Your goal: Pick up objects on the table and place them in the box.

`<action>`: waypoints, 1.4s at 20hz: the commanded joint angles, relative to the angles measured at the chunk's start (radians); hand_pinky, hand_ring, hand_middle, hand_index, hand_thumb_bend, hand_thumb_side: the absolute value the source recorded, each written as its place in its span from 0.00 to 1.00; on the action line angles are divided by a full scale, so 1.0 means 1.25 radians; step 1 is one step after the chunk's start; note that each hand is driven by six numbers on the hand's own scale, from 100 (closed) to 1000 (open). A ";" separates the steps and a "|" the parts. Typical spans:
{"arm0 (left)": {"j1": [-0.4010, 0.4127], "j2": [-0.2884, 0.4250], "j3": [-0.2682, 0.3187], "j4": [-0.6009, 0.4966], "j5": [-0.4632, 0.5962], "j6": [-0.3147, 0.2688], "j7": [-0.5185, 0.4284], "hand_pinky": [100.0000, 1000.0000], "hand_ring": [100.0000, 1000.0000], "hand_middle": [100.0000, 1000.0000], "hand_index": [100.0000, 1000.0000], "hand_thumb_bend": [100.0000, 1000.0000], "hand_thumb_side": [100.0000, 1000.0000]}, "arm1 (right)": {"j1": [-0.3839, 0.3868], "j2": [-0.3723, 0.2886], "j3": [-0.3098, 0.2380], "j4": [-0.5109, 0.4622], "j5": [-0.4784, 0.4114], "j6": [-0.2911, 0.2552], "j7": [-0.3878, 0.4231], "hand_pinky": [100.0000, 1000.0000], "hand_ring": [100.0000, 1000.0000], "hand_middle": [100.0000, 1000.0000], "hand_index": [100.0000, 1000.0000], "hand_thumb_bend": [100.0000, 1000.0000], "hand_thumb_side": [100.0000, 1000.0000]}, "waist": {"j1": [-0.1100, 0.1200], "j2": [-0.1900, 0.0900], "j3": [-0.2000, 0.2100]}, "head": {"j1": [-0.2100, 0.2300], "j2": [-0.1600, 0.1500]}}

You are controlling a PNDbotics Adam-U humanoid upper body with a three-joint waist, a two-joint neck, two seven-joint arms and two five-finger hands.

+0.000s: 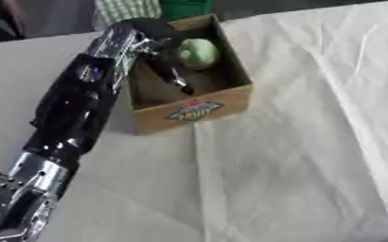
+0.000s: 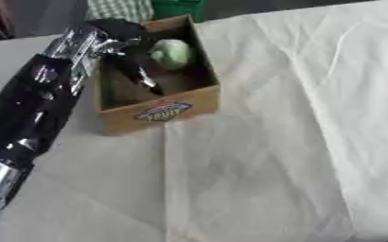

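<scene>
An open cardboard box (image 1: 222, 101) with a coloured label on its front wall stands at the upper middle of the table. Inside it, toward the far right, lies a pale green round object (image 1: 199, 52). My left arm comes up from the lower left and reaches over the box's left wall. My left hand (image 1: 163, 56) is inside the box, just left of the green object. Its fingers (image 1: 177, 79) slant down toward the box floor and are not curled round the object. Whether they touch it I cannot tell. My right hand does not show.
A creased white cloth (image 1: 313, 142) covers the table to the right of and in front of the box. The same cloth (image 1: 15, 75) lies to the left. At the far edge are a dark green container (image 1: 185, 7) and a checked fabric (image 1: 127, 8).
</scene>
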 commanded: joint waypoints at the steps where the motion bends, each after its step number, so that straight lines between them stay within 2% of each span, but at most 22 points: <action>1: -0.009 0.028 0.005 -0.049 0.018 0.023 0.069 0.71 0.87 0.83 0.95 0.68 0.83 | -0.003 -0.015 -0.008 -0.011 -0.004 0.000 -0.002 0.82 0.66 0.68 0.86 0.00 0.53 | -0.009 -0.016 0.001 | -0.002 0.005; 4: -0.008 0.029 0.002 -0.048 0.022 0.028 0.089 0.71 0.87 0.83 0.95 0.68 0.83 | -0.003 -0.015 -0.008 -0.011 -0.003 0.000 -0.003 0.82 0.66 0.68 0.86 0.00 0.53 | -0.009 -0.016 0.001 | -0.002 0.005; 5: -0.016 0.037 0.009 -0.055 0.027 0.034 0.096 0.66 0.73 0.66 0.86 0.09 0.71 | 0.004 -0.013 -0.010 -0.011 -0.003 0.002 -0.005 0.82 0.66 0.69 0.86 0.00 0.53 | -0.015 -0.022 0.009 | -0.001 0.018; 8: -0.062 0.077 0.056 -0.102 0.057 0.063 0.127 0.64 0.69 0.61 0.81 0.00 0.64 | 0.018 -0.014 -0.019 -0.011 0.002 0.000 -0.014 0.82 0.66 0.69 0.86 0.00 0.53 | -0.024 -0.024 0.041 | -0.013 0.025; 10: -0.070 0.096 0.095 -0.140 0.081 0.087 0.151 0.64 0.67 0.58 0.78 0.00 0.63 | 0.021 -0.016 -0.023 -0.011 0.006 -0.002 -0.019 0.82 0.66 0.69 0.86 0.00 0.53 | -0.027 -0.022 0.053 | -0.019 0.025; 14: -0.036 0.141 0.172 -0.217 0.128 0.134 0.198 0.65 0.66 0.57 0.77 0.00 0.59 | 0.030 -0.018 -0.029 -0.011 0.012 -0.001 -0.029 0.82 0.66 0.69 0.86 0.00 0.53 | -0.030 -0.023 0.069 | -0.030 0.027; 15: -0.022 0.150 0.190 -0.235 0.139 0.144 0.209 0.65 0.65 0.56 0.77 0.00 0.60 | 0.032 -0.018 -0.030 -0.011 0.013 -0.001 -0.032 0.82 0.66 0.69 0.86 0.00 0.53 | -0.030 -0.023 0.073 | -0.034 0.028; 17: 0.011 0.161 0.224 -0.273 0.163 0.149 0.232 0.65 0.64 0.55 0.77 0.00 0.68 | 0.035 -0.018 -0.032 -0.011 0.016 -0.001 -0.037 0.82 0.66 0.69 0.86 0.00 0.53 | -0.032 -0.023 0.080 | -0.039 0.028; 20: 0.070 0.165 0.259 -0.334 0.200 0.153 0.269 0.65 0.62 0.53 0.76 0.00 0.72 | 0.040 -0.018 -0.036 -0.011 0.020 -0.001 -0.043 0.82 0.66 0.69 0.86 0.00 0.53 | -0.034 -0.021 0.091 | -0.047 0.028; 23: 0.129 0.154 0.271 -0.393 0.236 0.184 0.306 0.66 0.62 0.54 0.77 0.03 0.76 | 0.044 -0.019 -0.037 -0.011 0.026 -0.001 -0.044 0.82 0.66 0.68 0.86 0.00 0.53 | -0.032 -0.020 0.096 | -0.050 0.035; 25: 0.167 0.156 0.265 -0.431 0.260 0.191 0.329 0.65 0.63 0.54 0.78 0.01 0.78 | 0.045 -0.020 -0.037 -0.011 0.028 -0.002 -0.043 0.82 0.66 0.69 0.86 0.00 0.53 | -0.032 -0.019 0.099 | -0.052 0.038; 28: 0.227 0.174 0.261 -0.490 0.296 0.188 0.366 0.57 0.61 0.54 0.77 0.00 0.69 | 0.048 -0.021 -0.039 -0.011 0.030 -0.003 -0.045 0.82 0.66 0.68 0.85 0.00 0.53 | -0.031 -0.018 0.102 | -0.055 0.038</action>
